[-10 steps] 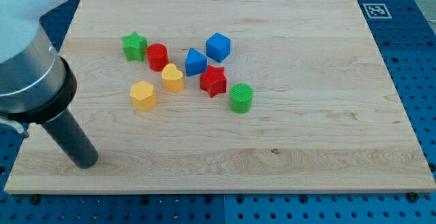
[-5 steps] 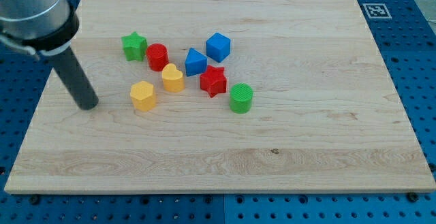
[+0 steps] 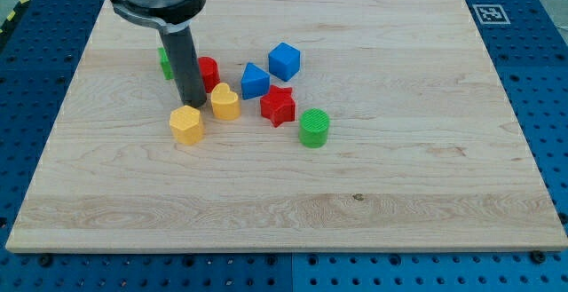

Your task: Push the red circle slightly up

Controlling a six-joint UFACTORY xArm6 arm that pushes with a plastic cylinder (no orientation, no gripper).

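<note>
The red circle (image 3: 209, 72) is a short red cylinder at the board's upper left, partly hidden on its left by my rod. My tip (image 3: 194, 103) rests on the board just below and left of the red circle, between it and the yellow hexagon (image 3: 186, 124). The yellow heart (image 3: 225, 102) lies just right of my tip. The green star (image 3: 165, 59) is mostly hidden behind the rod.
A blue triangle (image 3: 255, 81), a blue cube (image 3: 284, 61), a red star (image 3: 278, 106) and a green cylinder (image 3: 313, 127) lie to the right of the red circle. The wooden board (image 3: 399, 168) sits on a blue pegboard.
My tip has moved from the board's lower left up and to the right, arriving just below the red circle. No block has moved.
</note>
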